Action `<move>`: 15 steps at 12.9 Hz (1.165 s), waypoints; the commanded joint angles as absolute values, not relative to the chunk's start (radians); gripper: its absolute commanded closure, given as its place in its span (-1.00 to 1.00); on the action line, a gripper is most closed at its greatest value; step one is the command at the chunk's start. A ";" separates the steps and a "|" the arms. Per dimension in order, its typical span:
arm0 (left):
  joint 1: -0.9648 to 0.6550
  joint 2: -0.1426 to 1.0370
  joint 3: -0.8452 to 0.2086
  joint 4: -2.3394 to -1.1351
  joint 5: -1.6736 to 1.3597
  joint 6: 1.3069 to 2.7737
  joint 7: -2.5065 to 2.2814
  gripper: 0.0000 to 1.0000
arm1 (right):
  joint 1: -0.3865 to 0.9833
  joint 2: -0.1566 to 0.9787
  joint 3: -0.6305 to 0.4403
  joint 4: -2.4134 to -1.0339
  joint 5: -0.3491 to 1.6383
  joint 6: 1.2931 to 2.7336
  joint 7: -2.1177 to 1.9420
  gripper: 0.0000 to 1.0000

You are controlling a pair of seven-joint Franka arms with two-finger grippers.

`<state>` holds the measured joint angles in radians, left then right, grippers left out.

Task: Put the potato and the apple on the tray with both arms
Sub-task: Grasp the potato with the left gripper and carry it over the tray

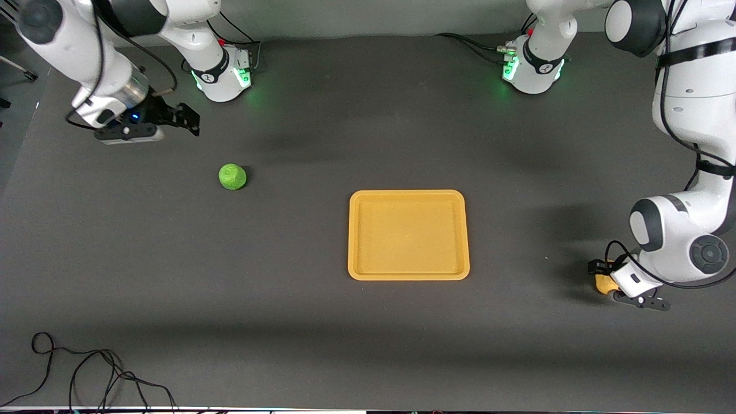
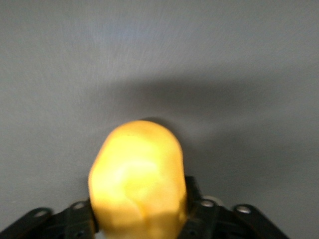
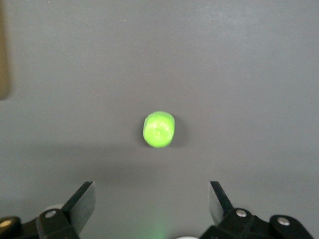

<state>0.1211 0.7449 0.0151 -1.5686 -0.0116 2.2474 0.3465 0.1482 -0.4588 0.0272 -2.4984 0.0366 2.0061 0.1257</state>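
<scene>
The yellow-orange potato point(image 1: 602, 283) lies near the left arm's end of the table, nearer to the front camera than the tray. My left gripper point(image 1: 610, 286) is low at the table and closing on it. In the left wrist view the potato point(image 2: 137, 174) fills the space between the fingers point(image 2: 202, 211). The green apple point(image 1: 232, 176) sits alone on the table toward the right arm's end. My right gripper point(image 1: 187, 119) is open and empty, up over the table between the right arm's base and the apple. The right wrist view shows the apple point(image 3: 159, 129) ahead of the spread fingers point(image 3: 82, 204). The yellow-orange tray point(image 1: 408, 276) lies mid-table with nothing on it.
Black cables point(image 1: 86, 374) lie on the table at the edge nearest the front camera, toward the right arm's end. The two green-lit bases point(image 1: 221, 72) point(image 1: 532, 66) stand along the edge farthest from that camera. Dark table surface lies between the apple and the tray.
</scene>
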 commanded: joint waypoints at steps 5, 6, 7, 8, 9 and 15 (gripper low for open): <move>-0.058 0.661 -0.002 -1.374 -0.029 1.848 0.039 1.00 | 0.183 -0.261 0.025 -2.747 0.055 2.529 0.144 -1.00; -0.101 0.657 -0.002 -1.374 -0.034 1.853 -0.035 1.00 | 0.183 -0.209 0.025 -2.764 0.055 2.608 0.144 -1.00; -0.145 0.644 -0.014 -1.379 -0.053 1.868 -0.082 1.00 | 0.192 -0.154 0.025 -2.785 0.055 2.699 0.146 -1.00; -0.190 0.640 -0.015 -1.390 -0.072 1.882 -0.134 1.00 | 0.210 -0.100 0.023 -2.801 0.055 2.783 0.147 -1.00; -0.245 0.620 -0.017 -1.437 -0.086 1.920 -0.197 1.00 | 0.212 -0.045 0.021 -2.806 0.055 2.849 0.159 -1.00; -0.474 0.563 -0.017 -1.808 -0.098 2.309 -0.379 1.00 | 0.213 0.090 0.021 -2.823 0.055 2.999 0.164 -1.00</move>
<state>-0.4450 0.6200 -0.0389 -1.6968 -0.0875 2.2921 -0.3600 0.1980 0.0984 0.0280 -2.7965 0.0370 2.9656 0.1490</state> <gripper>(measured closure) 0.445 0.000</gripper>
